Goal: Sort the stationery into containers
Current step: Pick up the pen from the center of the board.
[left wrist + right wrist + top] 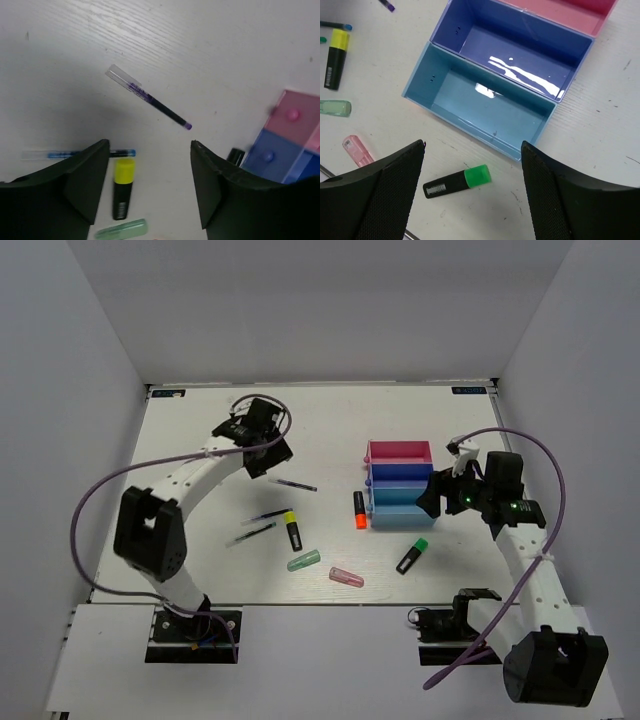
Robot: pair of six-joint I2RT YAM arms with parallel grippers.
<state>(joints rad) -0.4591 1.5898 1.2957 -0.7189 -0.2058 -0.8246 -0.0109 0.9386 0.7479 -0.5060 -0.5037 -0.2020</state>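
Observation:
Three joined bins, pink [398,452], dark blue [398,476] and light blue [400,505], stand right of centre; the right wrist view shows the light blue [485,107] and dark blue [520,55] ones holding nothing. An orange highlighter [359,510] lies against their left side. My right gripper [472,145] is open above a green highlighter [457,182]. My left gripper [150,142] is open above a dark blue pen [150,100], with a yellow highlighter [122,189] and a green capsule [122,229] below it. A pink capsule [346,577] lies near the front.
Two more pens [268,516] [250,534] lie left of the yellow highlighter [293,530]. White walls close in the table at the back and both sides. The right arm's purple cable [545,455] loops beside the bins.

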